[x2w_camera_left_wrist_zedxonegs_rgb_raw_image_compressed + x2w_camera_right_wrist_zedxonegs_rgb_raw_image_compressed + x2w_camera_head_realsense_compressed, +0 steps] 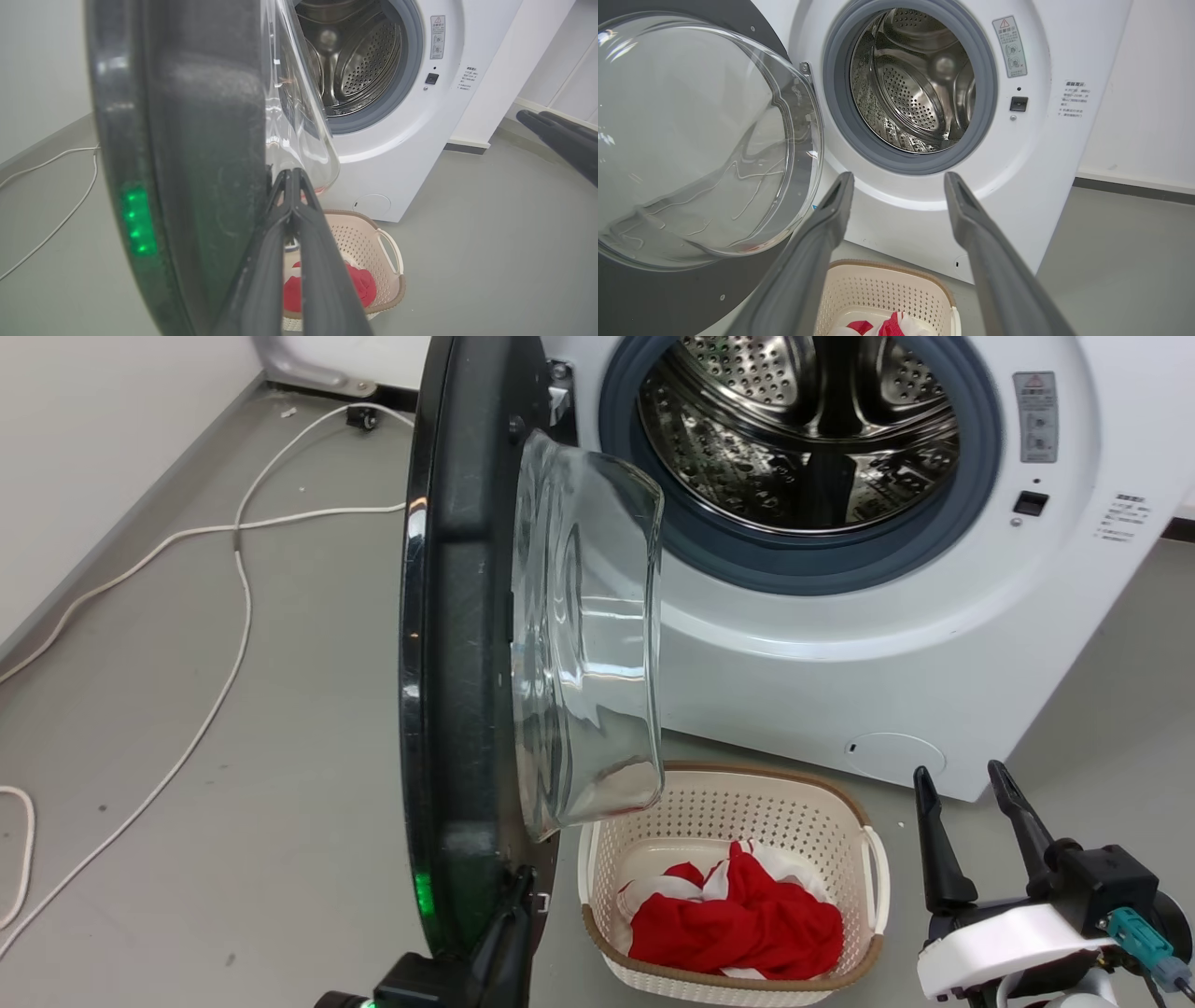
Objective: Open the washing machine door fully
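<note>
My left gripper (292,171), 2 fingers pinched shut and empty, sits just right of the round glossy black washing machine door (196,140); it must swing left.

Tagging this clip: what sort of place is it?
Probably a laundry room or test space: a washing machine with its door swung out, a laundry basket of red cloth, a loose cable on grey floor.

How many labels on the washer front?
2: a grey warning label right of the drum, and a small text label lower right of it. The door may hide others.
</note>
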`<state>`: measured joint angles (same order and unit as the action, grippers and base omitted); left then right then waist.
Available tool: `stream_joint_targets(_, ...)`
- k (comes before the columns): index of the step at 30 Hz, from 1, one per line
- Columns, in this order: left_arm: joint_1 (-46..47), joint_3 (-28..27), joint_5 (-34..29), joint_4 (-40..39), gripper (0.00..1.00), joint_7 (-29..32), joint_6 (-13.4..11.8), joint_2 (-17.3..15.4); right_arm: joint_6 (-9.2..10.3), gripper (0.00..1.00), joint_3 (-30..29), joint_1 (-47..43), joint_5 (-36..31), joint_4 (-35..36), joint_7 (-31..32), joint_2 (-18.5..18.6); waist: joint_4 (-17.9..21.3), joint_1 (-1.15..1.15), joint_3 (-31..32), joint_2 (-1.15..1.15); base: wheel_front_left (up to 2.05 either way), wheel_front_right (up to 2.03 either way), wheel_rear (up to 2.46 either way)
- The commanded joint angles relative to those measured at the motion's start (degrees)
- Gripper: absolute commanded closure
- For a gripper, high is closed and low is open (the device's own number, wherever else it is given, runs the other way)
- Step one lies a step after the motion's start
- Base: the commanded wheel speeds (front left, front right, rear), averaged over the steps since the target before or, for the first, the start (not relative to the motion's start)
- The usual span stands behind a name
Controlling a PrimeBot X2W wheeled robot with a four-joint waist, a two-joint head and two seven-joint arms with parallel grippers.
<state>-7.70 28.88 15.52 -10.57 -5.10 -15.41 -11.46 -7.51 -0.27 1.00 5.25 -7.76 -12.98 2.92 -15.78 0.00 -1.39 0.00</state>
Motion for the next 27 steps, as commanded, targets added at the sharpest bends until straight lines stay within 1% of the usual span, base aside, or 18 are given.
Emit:
stream_joint_targets(1, 0.5, -1.3, 0.4, 0.6, 1.00, -0.6, -0.7, -0.4, 0.04, 0.00, 0.2, -0.3, 0.1, 0.2, 0.2, -0.1, -1.1, 0.00, -0.3, 0.00, 0.00, 0.00, 0.00)
stream_joint_targets(10, 3.3, -7.3, 2.2, 2.7, 1.00, -3.8, -2.0, -2.1, 0.04, 0.00, 0.0, 0.5, -0.3, 1.0, 0.9, -0.1, -2.6, 0.00, -2.0, 0.00, 0.00, 0.00, 0.00)
stream_joint_targets(17, 6.6, -13.5, 4.4, 5.2, 1.00, -5.7, -3.2, -3.8, 0.04, 0.00, 0.0, 1.7, -0.9, 1.7, 1.5, -0.1, -2.5, 0.00, -3.9, 0.00, 0.00, 0.00, 0.00)
stream_joint_targets(27, 12.6, -24.1, 9.7, 13.8, 1.00, -7.6, -2.7, -8.1, 0.04, 0.00, -0.5, 3.2, -1.7, 2.6, 2.0, -0.1, -1.5, 0.00, -6.9, 0.00, 0.00, 0.00, 0.00)
